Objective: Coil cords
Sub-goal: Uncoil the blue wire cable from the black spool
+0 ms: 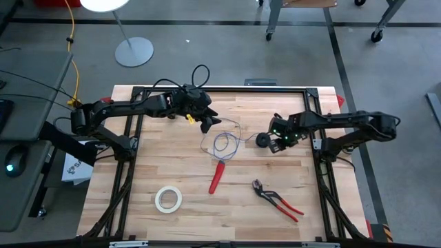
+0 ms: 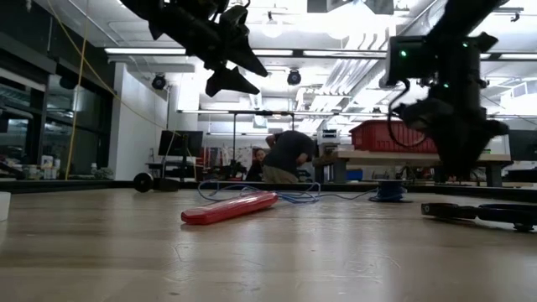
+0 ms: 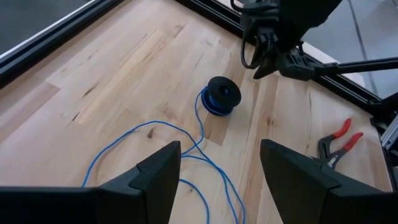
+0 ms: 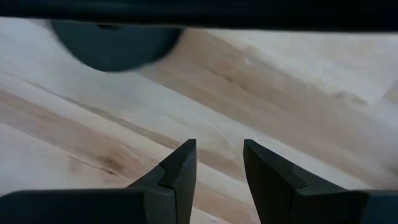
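the thin blue wire [image 1: 222,143] lies in loose loops on the wooden table [image 1: 138,179] near its middle, one strand trailing across to the small black spool [image 1: 262,140], which sits flat on the wood toward the right side. from the left wrist view the wire [image 3: 186,155] curls up to the spool [image 3: 221,96], some turns of blue wound on its core. the left gripper [image 1: 207,122] hangs above the table just up and left of the loops, its two dark fingers [image 3: 158,177] spread wide with nothing between them — the wire shows on the wood below the gap. the right gripper [image 1: 277,143] sits just beside the spool, on its right; its fingers [image 4: 180,165] stand a little apart over bare wood, holding nothing, and the dark round edge of the spool [image 4: 115,43] shows ahead of them. in the low view both arms hang above the tabletop, the left gripper [image 2: 231,71] high and clear of the wood. a red-handled tool [image 1: 217,176] lies just below the loops, red-handled pliers [image 1: 277,200] lie farther to the right, and a white tape roll [image 1: 168,198] rests well apart toward the lower left. a person [image 2: 285,155] is bent over in the room beyond the table.
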{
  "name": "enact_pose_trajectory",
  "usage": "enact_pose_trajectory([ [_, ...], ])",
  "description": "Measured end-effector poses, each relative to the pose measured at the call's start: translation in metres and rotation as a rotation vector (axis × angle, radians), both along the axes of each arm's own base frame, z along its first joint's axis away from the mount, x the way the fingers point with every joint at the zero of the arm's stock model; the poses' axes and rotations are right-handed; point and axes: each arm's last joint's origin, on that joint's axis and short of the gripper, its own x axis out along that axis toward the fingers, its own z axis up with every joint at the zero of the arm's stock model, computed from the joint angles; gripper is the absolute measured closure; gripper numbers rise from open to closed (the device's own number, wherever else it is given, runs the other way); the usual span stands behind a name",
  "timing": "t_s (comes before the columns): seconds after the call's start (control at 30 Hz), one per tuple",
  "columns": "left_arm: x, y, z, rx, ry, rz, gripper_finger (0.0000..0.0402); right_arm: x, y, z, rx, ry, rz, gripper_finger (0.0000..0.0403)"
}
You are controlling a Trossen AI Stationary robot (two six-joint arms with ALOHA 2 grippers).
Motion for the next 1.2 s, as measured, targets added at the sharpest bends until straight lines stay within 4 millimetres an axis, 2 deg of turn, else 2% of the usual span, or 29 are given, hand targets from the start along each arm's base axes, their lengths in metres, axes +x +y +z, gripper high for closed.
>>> enact_pose_trajectory([
  [0.1, 0.0, 0.0, 0.0, 0.0, 0.0, 0.0, 0.0185, -0.006, 0.003, -0.001, 0.006, -0.002, -0.001, 0.0279],
  [0.53, 0.0, 0.001, 0.0, 0.012, 0.0, -0.005, 0.0185, -0.016, 0.005, 0.021, -0.07, -0.133, -0.023, 0.028],
  [0.8, 0.005, 0.0, -0.008, 0.035, 0.026, -0.036, 0.0185, -0.005, 0.003, 0.025, -0.079, -0.266, 0.002, 0.028],
  [1.03, 0.023, -0.006, -0.027, 0.072, 0.045, -0.102, 0.0185, -0.004, -0.012, 0.023, -0.136, -0.262, -0.08, 0.028],
  [1.2, 0.049, -0.01, -0.04, 0.065, 0.064, -0.139, 0.0185, 0.001, -0.031, 0.021, -0.14, -0.329, -0.095, 0.028],
])
